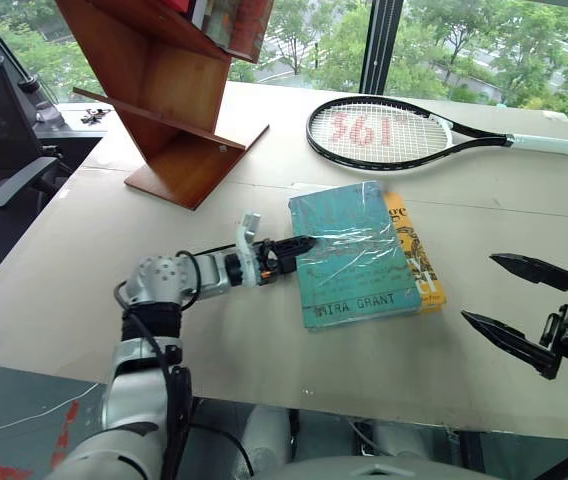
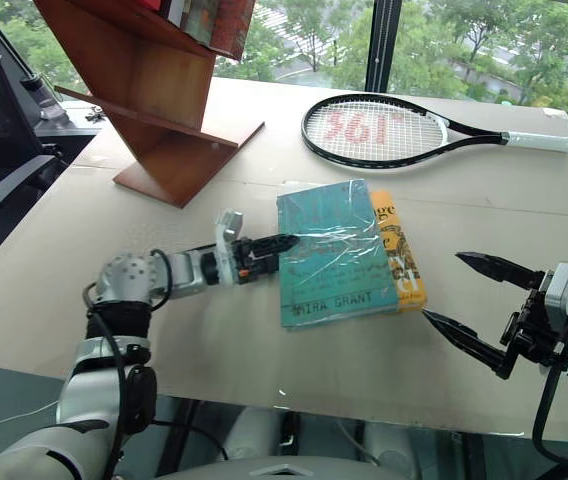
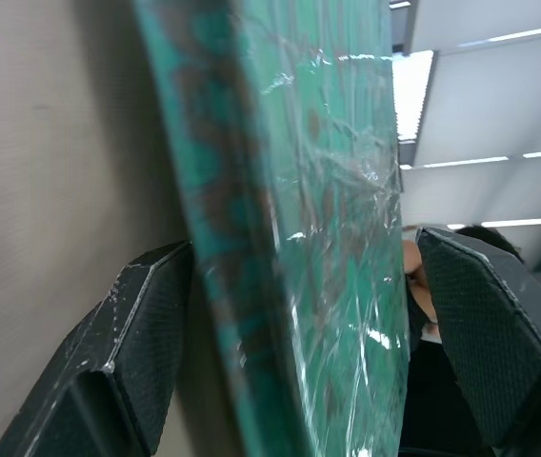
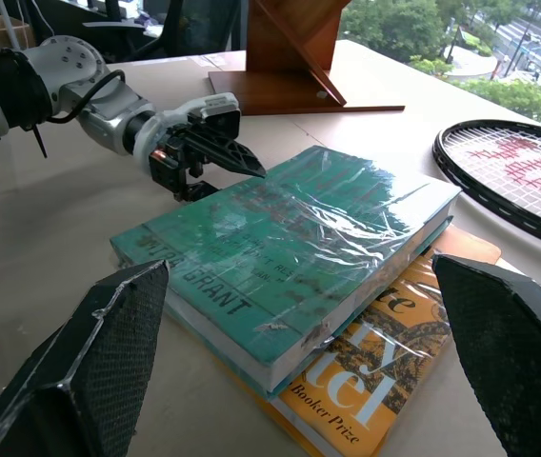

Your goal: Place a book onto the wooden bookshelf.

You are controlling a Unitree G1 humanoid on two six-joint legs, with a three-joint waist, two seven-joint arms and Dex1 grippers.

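The book (image 1: 352, 255), teal-green in glossy wrap, lies on the table on top of a yellow-orange book (image 1: 419, 262). My left gripper (image 1: 299, 245) is at its left edge, pointing right. In the left wrist view the book's edge (image 3: 290, 228) runs between the two fingers (image 3: 147, 324), which stand apart with a gap on one side. My right gripper (image 1: 478, 289) hovers open to the right of both books, with nothing between its fingers (image 4: 90, 352). The wooden bookshelf (image 1: 179, 90) stands at the table's far left with slanted reddish-brown boards and several books on an upper board.
A black-and-white tennis racket (image 1: 384, 132) lies across the far side of the table (image 1: 84, 260), behind the books. A dark office chair (image 1: 4, 170) stands off the left edge. Windows run along the back.
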